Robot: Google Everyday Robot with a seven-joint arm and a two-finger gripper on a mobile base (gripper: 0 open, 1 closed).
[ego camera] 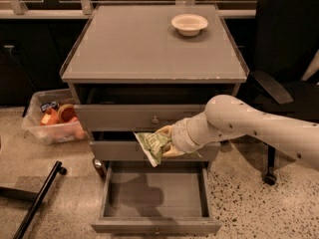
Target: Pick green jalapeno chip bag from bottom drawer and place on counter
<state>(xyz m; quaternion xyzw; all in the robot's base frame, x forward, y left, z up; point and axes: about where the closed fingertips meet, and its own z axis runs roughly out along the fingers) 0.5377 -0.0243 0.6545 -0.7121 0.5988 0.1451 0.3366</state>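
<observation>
The green jalapeno chip bag (153,145) is light green with darker print and hangs in the air in front of the middle drawer. My gripper (167,141) is shut on the bag's right side, at the end of my pale arm that reaches in from the right. The bottom drawer (155,226) is pulled out below the bag and its tray shows nothing inside. The counter (144,49) is the grey glossy cabinet top above, well above the bag.
A white bowl (189,24) sits at the counter's back right. A clear bin of items (52,123) stands on the floor left of the cabinet. A black office chair (284,59) is at the right. A black bar (37,203) lies on the floor at lower left.
</observation>
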